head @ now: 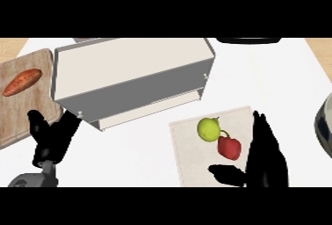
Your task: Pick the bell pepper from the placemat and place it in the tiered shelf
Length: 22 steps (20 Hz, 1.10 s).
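A bell pepper lies on the pale placemat [194, 162] at lower centre, red with a green stem, beside a separate yellow-green fruit. My right hand [265, 154] stands just right of it, fingers straight and pointing away, thumb stretched left below the pepper; it is open and apart from the pepper. The white and grey tiered shelf [130, 83] sits at upper left of centre, its open front facing me. My left hand [52, 138] rests open at lower left, fingers up, close to the shelf's near corner.
A wooden cutting board [19, 110] at the far left carries a sweet potato [22, 81]. A dark round object [248, 40] shows at the top edge and a grey metal vessel's rim [324, 127] at the right edge.
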Each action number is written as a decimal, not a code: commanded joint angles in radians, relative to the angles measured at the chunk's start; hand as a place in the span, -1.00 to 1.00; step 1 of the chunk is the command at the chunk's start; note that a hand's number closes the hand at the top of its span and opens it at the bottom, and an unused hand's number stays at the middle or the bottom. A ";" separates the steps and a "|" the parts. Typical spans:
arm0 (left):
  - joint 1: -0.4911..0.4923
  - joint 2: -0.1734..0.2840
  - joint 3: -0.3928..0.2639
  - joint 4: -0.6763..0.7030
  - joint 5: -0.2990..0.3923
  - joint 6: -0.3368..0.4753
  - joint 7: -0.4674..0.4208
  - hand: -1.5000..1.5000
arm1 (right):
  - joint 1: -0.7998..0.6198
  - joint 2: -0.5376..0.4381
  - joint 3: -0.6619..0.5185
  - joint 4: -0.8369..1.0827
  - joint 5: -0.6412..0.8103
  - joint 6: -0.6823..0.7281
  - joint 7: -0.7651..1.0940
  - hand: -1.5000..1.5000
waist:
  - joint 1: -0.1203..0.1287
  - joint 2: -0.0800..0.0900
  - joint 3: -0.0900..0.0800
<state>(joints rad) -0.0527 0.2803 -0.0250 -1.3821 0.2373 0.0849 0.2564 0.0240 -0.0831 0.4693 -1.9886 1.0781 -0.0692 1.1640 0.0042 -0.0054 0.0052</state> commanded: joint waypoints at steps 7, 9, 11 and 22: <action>0.029 0.005 0.027 0.043 0.012 -0.055 0.003 0.00 | 0.002 0.082 -0.061 0.098 0.085 0.023 0.076 -1.00 | -0.005 0.005 -0.006; 0.031 -0.031 -0.012 -0.001 -0.026 -0.001 0.038 0.00 | -0.047 0.082 -0.020 0.226 0.084 -0.071 0.121 -1.00 | 0.002 0.006 -0.005; 0.021 -0.029 0.015 0.080 -0.008 -0.049 -0.032 0.00 | -0.009 0.082 -0.140 0.217 0.080 -0.032 0.002 -1.00 | -0.006 0.007 -0.006; 0.038 -0.074 0.011 0.059 -0.067 -0.016 -0.038 0.00 | -0.032 0.083 -0.169 0.308 0.068 -0.144 -0.112 -1.00 | -0.004 0.006 -0.005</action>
<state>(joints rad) -0.0374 0.2435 -0.0001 -1.3812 0.1954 0.0585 0.2327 0.0094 -0.0051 0.3162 -1.7013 1.1586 -0.1650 1.0284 0.0009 -0.0066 0.0086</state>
